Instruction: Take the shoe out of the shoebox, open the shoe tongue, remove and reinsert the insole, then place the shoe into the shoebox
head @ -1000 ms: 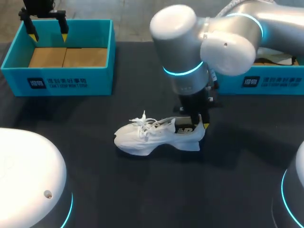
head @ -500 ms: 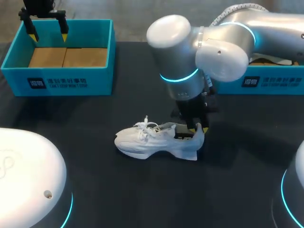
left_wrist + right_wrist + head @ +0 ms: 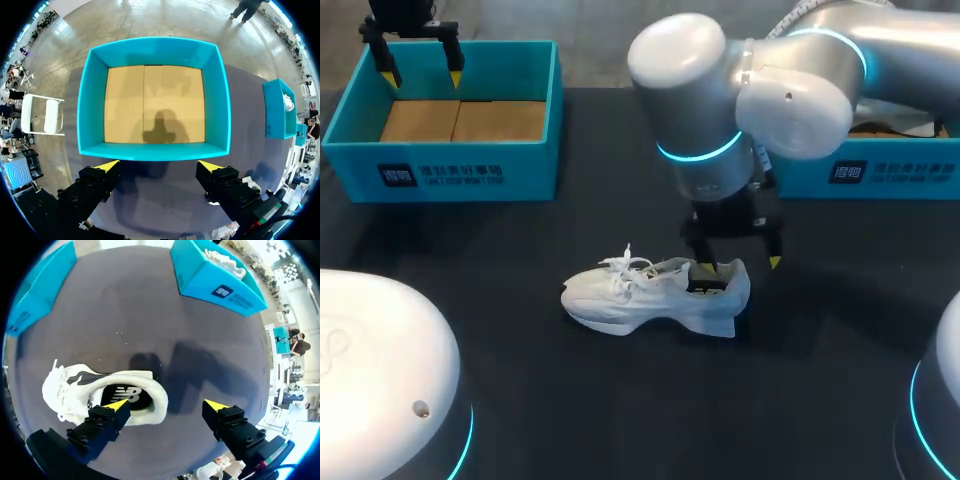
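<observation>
The white shoe [image 3: 655,295] rests on its sole in the middle of the black table, toe toward my left side. My right gripper [image 3: 740,263] hangs open just above its heel. In the right wrist view one finger sits over the shoe [image 3: 95,385] opening and its dark insole, the other stands clear past the heel; the right gripper [image 3: 166,406] holds nothing. My left gripper [image 3: 422,76] is open above the empty blue shoebox [image 3: 440,165] at the back left. The left gripper [image 3: 159,166] looks down at the shoebox [image 3: 155,150] and its bare cardboard floor.
A second blue box [image 3: 880,172] stands at the back right with something white inside [image 3: 220,257]. White robot bases fill the near left [image 3: 380,370] and near right [image 3: 945,400] corners. Bare black tabletop lies around the shoe.
My right gripper opened and let go of the shoe's heel. The shoe settled onto the table. The left arm stayed still.
</observation>
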`<state>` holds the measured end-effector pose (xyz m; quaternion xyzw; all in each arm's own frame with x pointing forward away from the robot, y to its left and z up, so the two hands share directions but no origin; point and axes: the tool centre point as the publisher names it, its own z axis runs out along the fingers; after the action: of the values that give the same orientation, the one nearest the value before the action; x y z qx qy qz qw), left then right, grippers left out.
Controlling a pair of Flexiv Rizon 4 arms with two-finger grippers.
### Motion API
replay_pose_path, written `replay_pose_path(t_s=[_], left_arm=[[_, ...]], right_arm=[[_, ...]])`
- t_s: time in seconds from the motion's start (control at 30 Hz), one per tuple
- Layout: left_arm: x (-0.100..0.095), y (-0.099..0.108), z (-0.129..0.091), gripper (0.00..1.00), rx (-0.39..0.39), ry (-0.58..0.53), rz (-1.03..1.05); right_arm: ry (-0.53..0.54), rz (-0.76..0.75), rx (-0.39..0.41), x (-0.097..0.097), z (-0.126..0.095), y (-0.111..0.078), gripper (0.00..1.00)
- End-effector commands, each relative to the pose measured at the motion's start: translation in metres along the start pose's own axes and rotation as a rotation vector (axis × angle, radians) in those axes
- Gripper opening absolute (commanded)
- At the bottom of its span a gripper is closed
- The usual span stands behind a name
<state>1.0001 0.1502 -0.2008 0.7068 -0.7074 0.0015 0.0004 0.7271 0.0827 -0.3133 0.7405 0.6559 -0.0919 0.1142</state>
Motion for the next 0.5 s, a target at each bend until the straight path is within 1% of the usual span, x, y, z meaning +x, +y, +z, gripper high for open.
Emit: replay_pose_path(t_s=[0.03, 0.17, 0.23, 0.27, 0.37, 0.43, 0.5], left_arm=[[0.0, 0.0, 0.0, 1.0, -0.001, -0.001, 0.0], [0.0, 0.0, 0.0, 1.0, -0.001, -0.001, 0.0], [0.0, 0.0, 0.0, 1.0, -0.001, -0.001, 0.0], [0.0, 0.0, 0.0, 1.0, -0.001, -0.001, 0.0], [0.0, 0.0, 0.0, 1.0, -0.001, -0.001, 0.0], [0.0, 0.0, 0.0, 1.0, -0.001, -0.001, 0.0], [0.0, 0.0, 0.0, 1.0, -0.001, -0.001, 0.0]], right_arm=[[0.008, -0.011, -0.018, -0.014, -0.02, -0.002, 1.0], [0.026, -0.017, -0.026, -0.021, -0.036, -0.002, 1.0], [0.035, -0.026, -0.025, -0.026, -0.047, -0.003, 1.0], [0.038, -0.027, -0.027, -0.026, -0.048, -0.003, 1.0], [0.043, -0.032, -0.041, -0.033, -0.066, -0.004, 1.0], [-0.009, -0.042, -0.054, -0.037, -0.073, -0.005, 1.0], [-0.009, -0.043, -0.058, -0.039, -0.079, -0.005, 1.0]])
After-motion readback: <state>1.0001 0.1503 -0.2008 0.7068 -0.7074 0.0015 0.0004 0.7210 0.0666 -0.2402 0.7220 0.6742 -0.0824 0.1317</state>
